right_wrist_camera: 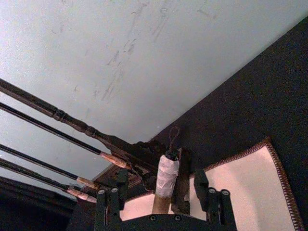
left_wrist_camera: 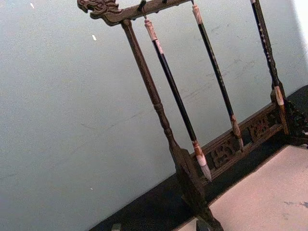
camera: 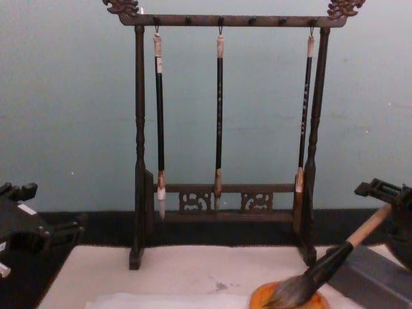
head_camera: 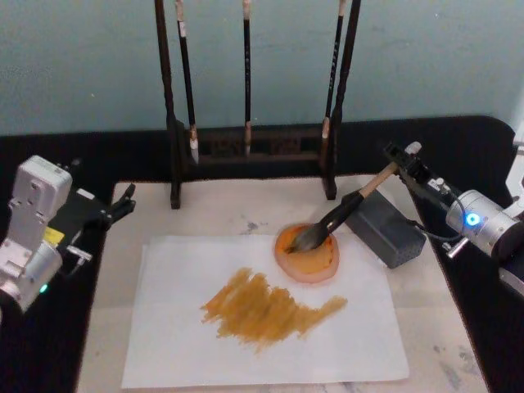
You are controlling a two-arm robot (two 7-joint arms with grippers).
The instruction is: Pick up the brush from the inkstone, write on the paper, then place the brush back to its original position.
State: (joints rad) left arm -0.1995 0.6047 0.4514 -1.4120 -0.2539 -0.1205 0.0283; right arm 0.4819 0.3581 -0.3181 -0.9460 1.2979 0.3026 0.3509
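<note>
The task is only beginning: the paper (head_camera: 360, 344) already carries broad orange-brown strokes (head_camera: 270, 309), and the brush (head_camera: 340, 214) lies with its bristles in the inkstone (head_camera: 315, 268), handle leaning on the grey block (head_camera: 389, 233). I judge the grasp is next: the right gripper (head_camera: 403, 160) stands wide on both sides of the handle end, not pressing it. The left gripper (head_camera: 123, 201) is parked at far left. No writing is readable; the yellow label (head_camera: 53, 237) is too small.

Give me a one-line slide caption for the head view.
Brush resting bristles-down in the orange dish, right gripper open around its handle end, ochre strokes on the paper; left gripper parked left.
</note>
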